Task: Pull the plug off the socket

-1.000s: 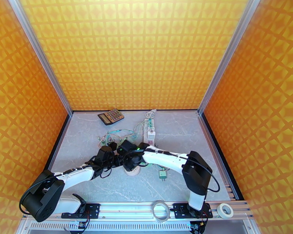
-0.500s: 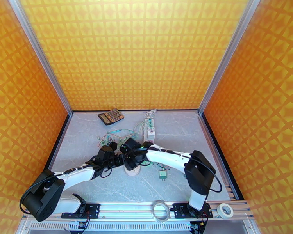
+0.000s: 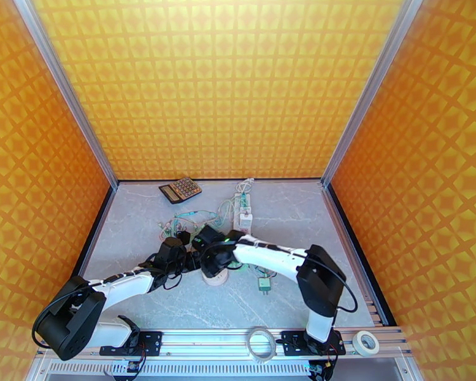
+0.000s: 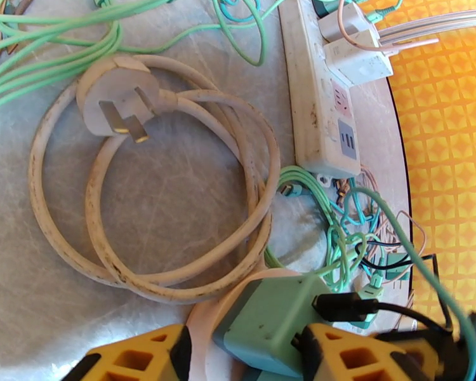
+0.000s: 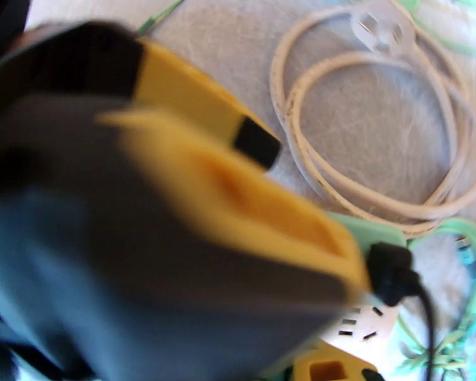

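Observation:
A teal block (image 4: 270, 322) sits on a round white socket (image 3: 216, 279) in the middle of the table. A black plug (image 4: 343, 306) with a black cable is stuck in the block's side. My left gripper (image 4: 244, 354) is open around the teal block, one yellow finger on each side. In the right wrist view, a blurred yellow finger lies over the block and ends right at the black plug (image 5: 390, 271). My right gripper (image 3: 208, 255) is open above the block, its fingertips apart.
A coiled white cord with a three-pin plug (image 4: 117, 106) lies just beyond the block. A white power strip (image 4: 317, 109) and tangled green wires (image 4: 339, 236) lie beside it. A calculator (image 3: 180, 189) sits at the back, and tape rolls (image 3: 366, 342) rest on the front rail.
The right arm's elbow swung a little to the right and came back. Both grippers stay at the block, and the black plug is still in it.

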Action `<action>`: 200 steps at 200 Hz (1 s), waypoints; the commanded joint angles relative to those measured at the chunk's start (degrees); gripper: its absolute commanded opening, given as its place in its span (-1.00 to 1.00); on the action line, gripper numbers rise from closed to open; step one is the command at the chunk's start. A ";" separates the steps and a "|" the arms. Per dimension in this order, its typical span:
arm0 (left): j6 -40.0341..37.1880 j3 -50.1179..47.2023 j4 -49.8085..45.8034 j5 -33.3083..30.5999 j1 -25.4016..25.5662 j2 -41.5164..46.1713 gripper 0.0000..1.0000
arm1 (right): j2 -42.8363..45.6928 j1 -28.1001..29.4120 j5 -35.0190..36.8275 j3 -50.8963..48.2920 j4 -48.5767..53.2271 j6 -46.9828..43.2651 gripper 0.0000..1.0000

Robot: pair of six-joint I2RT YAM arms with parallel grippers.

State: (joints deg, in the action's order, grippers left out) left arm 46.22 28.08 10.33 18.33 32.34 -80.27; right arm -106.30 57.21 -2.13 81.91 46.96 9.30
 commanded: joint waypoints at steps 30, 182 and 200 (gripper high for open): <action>-3.59 -5.66 -23.43 -1.80 3.64 -8.05 0.01 | 1.19 3.36 -8.14 3.13 -12.49 -4.01 -0.70; -3.76 -4.96 -23.31 -1.80 3.87 -9.44 0.01 | -1.01 4.47 -9.48 4.78 -9.96 -8.24 -0.69; -3.81 -4.71 -23.36 -1.80 3.96 -9.65 0.00 | -1.51 4.49 -9.96 4.51 -10.26 -8.03 -0.68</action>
State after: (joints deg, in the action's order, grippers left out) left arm 45.69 28.47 11.49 18.50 32.71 -81.43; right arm -106.24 56.51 -2.79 82.46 48.16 7.18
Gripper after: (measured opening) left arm 0.504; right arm 0.267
